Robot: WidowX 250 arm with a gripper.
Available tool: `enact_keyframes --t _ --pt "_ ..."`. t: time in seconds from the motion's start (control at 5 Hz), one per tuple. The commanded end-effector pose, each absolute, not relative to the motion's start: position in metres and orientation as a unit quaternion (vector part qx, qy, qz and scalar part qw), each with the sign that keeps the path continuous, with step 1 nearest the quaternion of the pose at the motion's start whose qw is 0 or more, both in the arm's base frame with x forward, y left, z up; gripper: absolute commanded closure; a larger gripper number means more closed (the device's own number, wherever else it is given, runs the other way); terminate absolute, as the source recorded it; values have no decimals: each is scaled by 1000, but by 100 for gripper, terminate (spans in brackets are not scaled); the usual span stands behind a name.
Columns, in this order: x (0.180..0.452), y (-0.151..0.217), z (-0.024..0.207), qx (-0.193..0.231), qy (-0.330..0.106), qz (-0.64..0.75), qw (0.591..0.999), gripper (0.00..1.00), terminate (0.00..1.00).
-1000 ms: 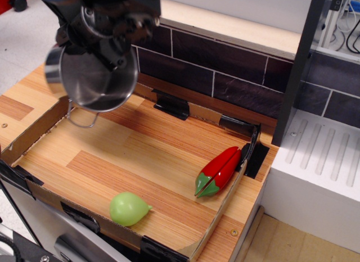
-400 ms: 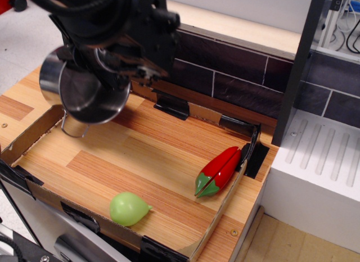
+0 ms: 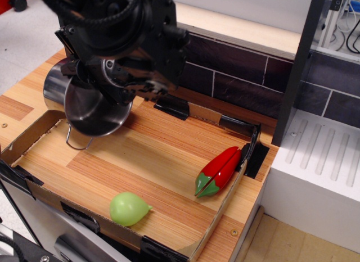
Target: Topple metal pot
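The metal pot point(image 3: 84, 107) is shiny steel and lies tilted on its side at the back left of the wooden tray floor, its opening facing the front right. One wire loop handle point(image 3: 76, 143) hangs down to the wood. My black gripper point(image 3: 121, 85) sits right over the pot's upper rim and appears shut on it. The fingertips are hidden behind the arm's bulk and the pot.
A low cardboard wall point(image 3: 25, 141) rings the wooden floor. A red toy pepper point(image 3: 219, 171) lies at the right wall and a green toy vegetable point(image 3: 129, 208) near the front edge. A dark tiled wall point(image 3: 236, 76), a dark post point(image 3: 295, 65) and a white drain board point(image 3: 320, 172) stand behind and right.
The arm and pot have dropped lower and shifted slightly; the pot's handle now reaches the wood. The arm's body has swung further over the pot. The toys have not moved.
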State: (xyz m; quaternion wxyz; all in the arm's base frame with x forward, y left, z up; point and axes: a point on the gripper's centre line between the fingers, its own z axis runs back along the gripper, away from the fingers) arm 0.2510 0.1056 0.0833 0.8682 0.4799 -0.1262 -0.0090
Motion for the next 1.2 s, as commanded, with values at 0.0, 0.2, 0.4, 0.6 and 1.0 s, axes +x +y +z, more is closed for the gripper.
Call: enact_keyframes --t 0.0,0.2,0.4,0.6,1.0 --pt "260 102 102 394 -70 35 916 0 0" --pt "255 97 110 306 7 7 952 0 0" --pt "251 92 117 247 56 -15 967 0 0" --pt "248 89 124 201 86 -32 975 0 0" --pt "250 91 154 126 53 -65 988 0 0"
